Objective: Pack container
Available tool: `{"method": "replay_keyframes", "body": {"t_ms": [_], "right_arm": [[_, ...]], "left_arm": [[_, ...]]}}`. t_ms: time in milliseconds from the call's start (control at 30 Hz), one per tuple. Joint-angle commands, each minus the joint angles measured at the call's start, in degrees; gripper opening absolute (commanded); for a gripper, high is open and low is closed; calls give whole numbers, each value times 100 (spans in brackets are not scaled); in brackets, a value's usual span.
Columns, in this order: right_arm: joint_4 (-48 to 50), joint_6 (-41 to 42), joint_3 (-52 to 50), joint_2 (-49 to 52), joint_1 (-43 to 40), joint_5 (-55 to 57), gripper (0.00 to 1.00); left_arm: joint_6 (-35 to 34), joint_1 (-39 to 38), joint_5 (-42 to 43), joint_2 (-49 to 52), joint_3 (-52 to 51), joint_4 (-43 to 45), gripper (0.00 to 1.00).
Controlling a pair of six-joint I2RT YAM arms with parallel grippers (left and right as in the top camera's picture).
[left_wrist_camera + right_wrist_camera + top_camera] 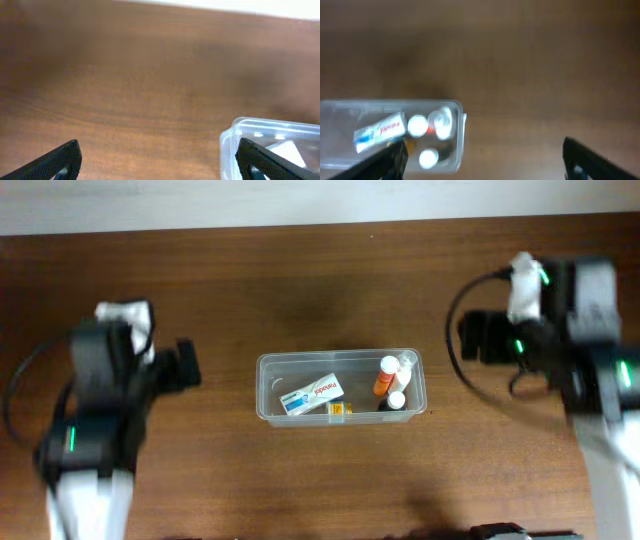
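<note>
The clear container (264,392) stands at the middle of the wooden table. It holds a white and blue box (312,394), a small yellow item (337,410), an orange bottle (385,376), a white bottle (404,369) and a dark bottle with a white cap (396,402). My left gripper (160,160) is open and empty, to the left of the container (235,137). My right gripper (485,155) is open and empty, to the right of the container (461,131). Neither gripper touches the container.
The left arm (95,410) stands at the table's left side and the right arm (570,340) with its black cable at the right side. A pale wall runs along the far edge (300,200).
</note>
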Motion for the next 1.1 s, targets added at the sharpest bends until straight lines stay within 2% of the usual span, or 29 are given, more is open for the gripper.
{"method": "replay_keyframes", "body": {"t_ms": [0, 33, 167, 367, 533, 900, 1067], "right_arm": [[695, 55, -1873, -1720, 31, 144, 92], [901, 57, -2417, -2247, 31, 184, 98], [1132, 59, -3770, -3825, 24, 326, 98], [929, 57, -4603, -5202, 24, 323, 98], [306, 57, -4715, -5449, 24, 326, 98], [323, 57, -4715, -5447, 24, 323, 98], [446, 20, -4813, -5873, 13, -57, 98]], "left_arm": [[-57, 9, 83, -1847, -1119, 238, 99], [-55, 9, 83, -2168, -1340, 297, 99], [-55, 9, 83, -3067, -1797, 485, 99], [-55, 9, 83, -3464, -1803, 22, 99], [-55, 9, 83, -3458, -1803, -269, 99], [-52, 11, 83, -3458, -1803, -780, 99], [-55, 9, 83, -3458, -1803, -820, 99]]}}
